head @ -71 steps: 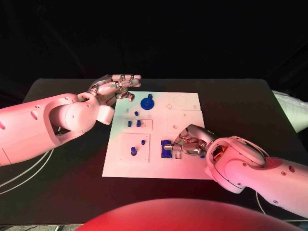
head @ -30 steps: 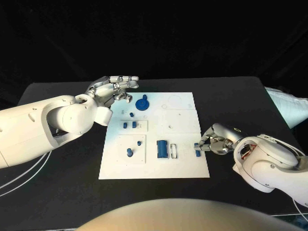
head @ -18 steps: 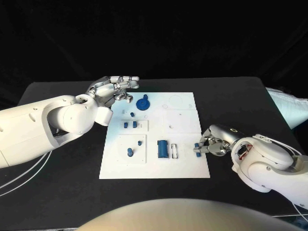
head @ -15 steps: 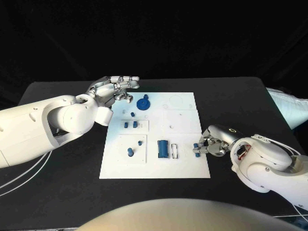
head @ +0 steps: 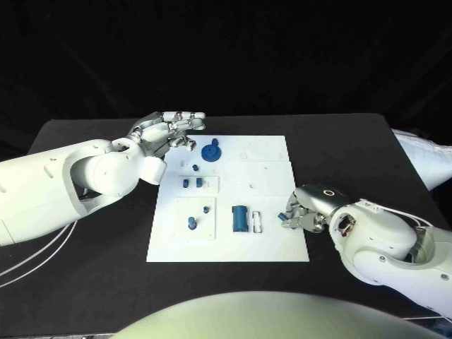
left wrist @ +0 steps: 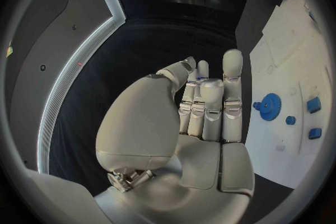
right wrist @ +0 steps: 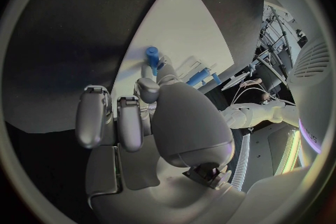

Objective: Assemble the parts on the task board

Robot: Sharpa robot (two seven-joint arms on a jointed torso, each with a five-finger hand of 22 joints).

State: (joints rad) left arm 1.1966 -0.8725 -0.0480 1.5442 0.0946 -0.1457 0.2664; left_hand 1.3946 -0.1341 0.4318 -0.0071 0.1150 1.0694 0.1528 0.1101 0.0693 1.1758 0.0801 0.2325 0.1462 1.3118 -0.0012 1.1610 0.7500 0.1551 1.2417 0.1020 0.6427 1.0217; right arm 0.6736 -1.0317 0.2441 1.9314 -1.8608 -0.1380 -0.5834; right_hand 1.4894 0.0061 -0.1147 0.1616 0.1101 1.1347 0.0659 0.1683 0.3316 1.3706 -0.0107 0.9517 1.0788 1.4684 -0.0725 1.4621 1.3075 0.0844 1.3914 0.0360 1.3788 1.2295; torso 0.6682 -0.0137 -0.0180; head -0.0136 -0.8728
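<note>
The white task board [head: 272, 244] lies mid-table. On it are a blue gear [head: 212, 150], several small blue parts [head: 193, 183] and a long blue block [head: 240, 217] next to a white slot. My right hand [head: 306, 210] hovers at the board's right edge and pinches a small blue peg [head: 286, 217] at its fingertips; the right wrist view shows the peg [right wrist: 152, 56] over the board [right wrist: 182, 28]. My left hand [head: 170, 131] hangs over the board's far left corner with its fingers curled in. It holds nothing.
A white bag [head: 430, 159] lies at the table's right edge. White cables [head: 22, 261] run over the table's left side under my left arm. Bare black table [head: 94, 282] surrounds the board.
My right hand first left the blue block for the board's right edge with the peg, and has now edged back left over the board. The left hand has not moved.
</note>
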